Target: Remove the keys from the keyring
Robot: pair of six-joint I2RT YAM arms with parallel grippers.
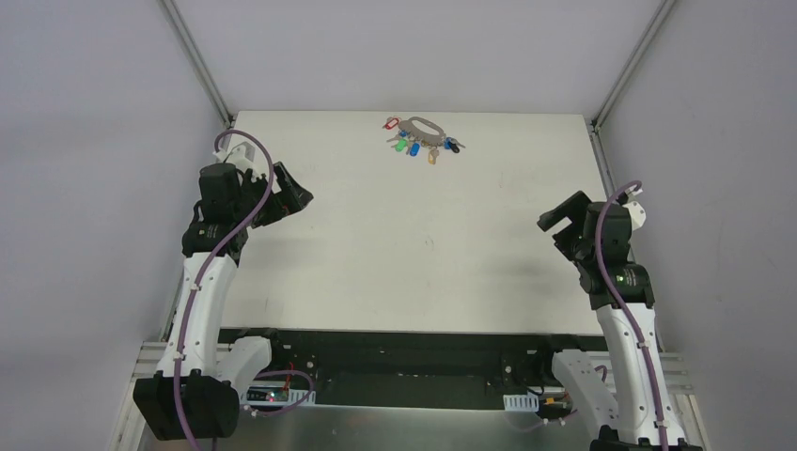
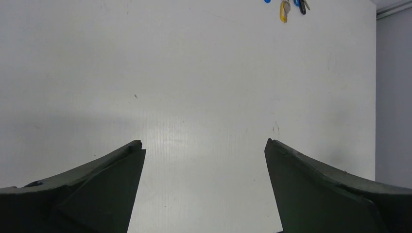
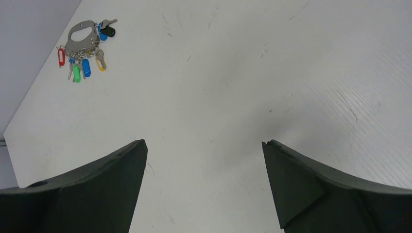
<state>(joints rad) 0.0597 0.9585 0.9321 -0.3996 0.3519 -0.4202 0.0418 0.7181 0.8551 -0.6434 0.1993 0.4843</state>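
Observation:
The grey-silver oval keyring (image 1: 421,127) lies flat at the far middle of the white table. The keys (image 1: 414,146), with red, green, blue and yellow heads, fan out from its near side. The ring (image 3: 81,36) and keys (image 3: 86,67) also show at the upper left of the right wrist view. Only a yellow key (image 2: 283,10), dark tips and bits of blue show at the top edge of the left wrist view. My left gripper (image 1: 299,193) is open and empty at the table's left. My right gripper (image 1: 556,224) is open and empty at the right. Both are far from the bunch.
The white table (image 1: 414,244) has grey walls close on the left, right and back. Aluminium rails (image 1: 197,56) run up from its far corners. The arm bases and cabling sit along the near edge (image 1: 395,362).

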